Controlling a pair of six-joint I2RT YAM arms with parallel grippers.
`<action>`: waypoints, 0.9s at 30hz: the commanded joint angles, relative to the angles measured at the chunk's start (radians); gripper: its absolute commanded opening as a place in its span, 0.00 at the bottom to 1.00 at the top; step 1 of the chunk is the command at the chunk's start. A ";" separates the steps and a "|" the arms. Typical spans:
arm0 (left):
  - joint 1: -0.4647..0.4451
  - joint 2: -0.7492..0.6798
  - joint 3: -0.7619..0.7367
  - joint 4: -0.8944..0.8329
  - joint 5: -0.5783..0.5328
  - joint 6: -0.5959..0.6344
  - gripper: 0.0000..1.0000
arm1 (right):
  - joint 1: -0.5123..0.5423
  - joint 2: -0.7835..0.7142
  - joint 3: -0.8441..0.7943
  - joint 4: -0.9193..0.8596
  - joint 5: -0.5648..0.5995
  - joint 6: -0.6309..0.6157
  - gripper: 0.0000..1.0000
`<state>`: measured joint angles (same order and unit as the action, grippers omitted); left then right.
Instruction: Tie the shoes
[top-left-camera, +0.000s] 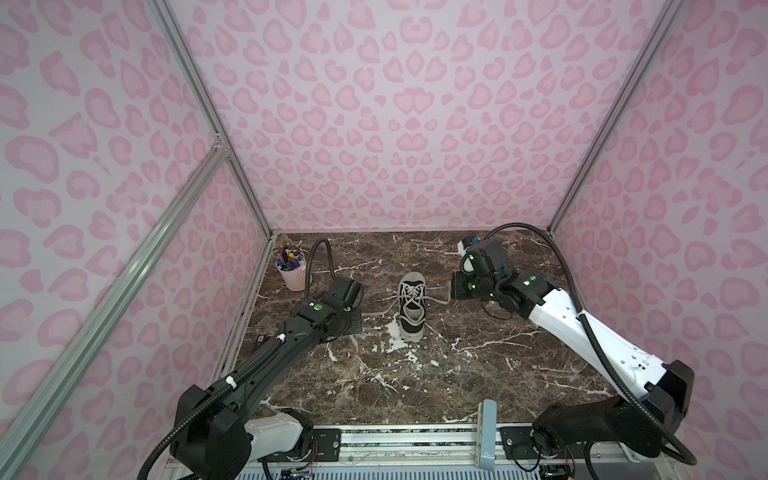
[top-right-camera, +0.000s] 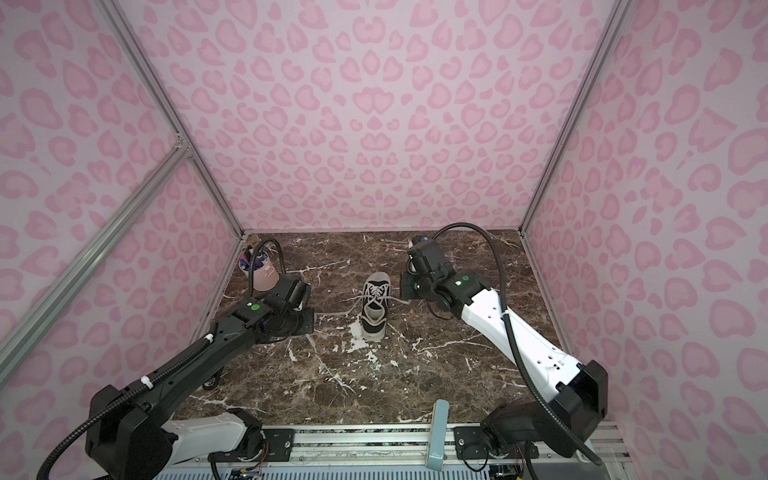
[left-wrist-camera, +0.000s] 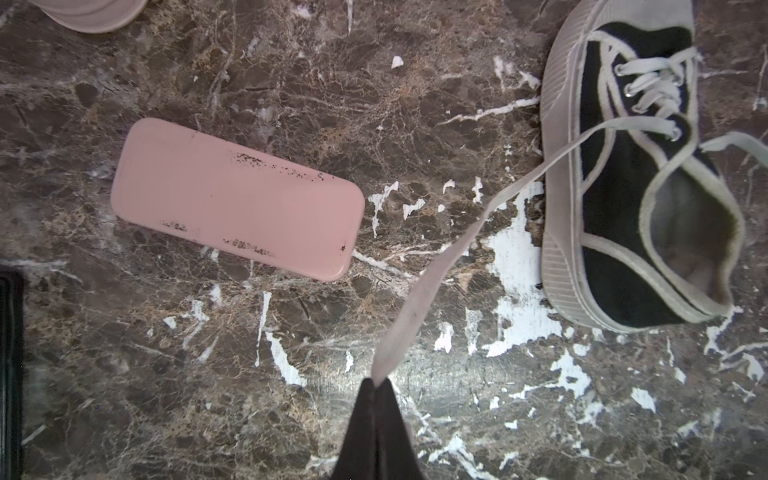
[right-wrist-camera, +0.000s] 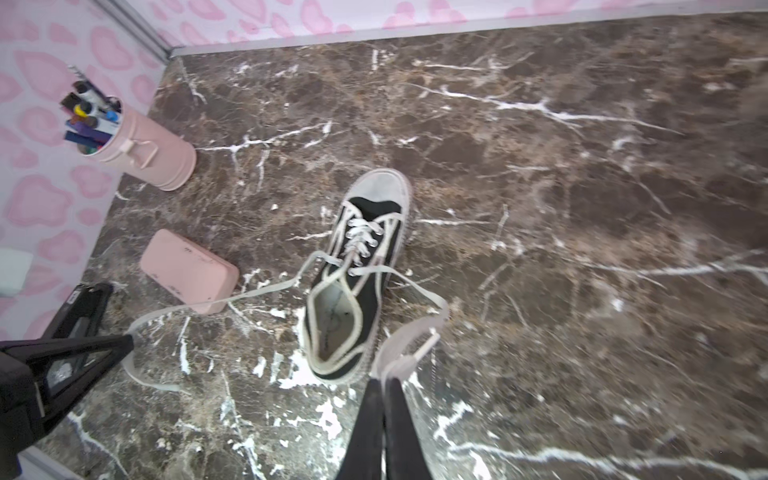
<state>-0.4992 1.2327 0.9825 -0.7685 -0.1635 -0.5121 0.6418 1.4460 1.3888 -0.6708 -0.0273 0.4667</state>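
**Both laces pinched, shoe parked right between the grippers**

Starting at the left: a cup (right-wrist-camera: 141, 145) of pens stands in the far corner, and a flat pink case (left-wrist-camera: 237, 199) lies on the table (top-left-camera: 457, 374), well left of the shoe. Neither is part of the knot, but the case sits close to where the left arm works.

The left gripper (left-wrist-camera: 377, 388) is squeezed right down on the left lace (left-wrist-camera: 457, 245), with no gap showing between the jaws. From there the lace runs down fairly straight to the top eyelet. In the right wrist view a loose tail droops past the gripper onto the table.

The shoe (top-left-camera: 411, 307) (top-right-camera: 375, 307) stands on its sole mid-table in both top views, toe toward the back wall and heel toward the arm bases. So its long axis runs near-to-far, and both laces leave it sideways, across that axis.

The right lace (right-wrist-camera: 419, 286) heads out the other side, folds back on itself and ends in the right gripper (right-wrist-camera: 384, 380). That one is clamped tight too, with the lace tip poking out by the jaws.

Here's what the next move hangs on. The shoe lies to the right of the left gripper and to the left of the right one, and they look about equally near, so neither arm has an edge. To cross the laces, each gripper probably has to come inward over the tongue, square to the long axis, one passing above the other. A hard sideways tug could drag or tip such a light shoe.
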 joint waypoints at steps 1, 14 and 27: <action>0.001 -0.029 -0.004 -0.017 0.016 -0.020 0.03 | 0.033 0.093 0.074 0.080 -0.058 -0.034 0.05; 0.001 -0.088 -0.054 -0.006 0.039 -0.042 0.03 | 0.098 0.511 0.411 0.125 -0.193 -0.056 0.06; 0.001 -0.098 -0.081 0.011 0.053 -0.051 0.03 | 0.156 0.785 0.681 0.028 -0.231 -0.010 0.08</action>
<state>-0.4984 1.1393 0.9073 -0.7612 -0.1207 -0.5529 0.8001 2.1979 2.0628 -0.6430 -0.2405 0.4240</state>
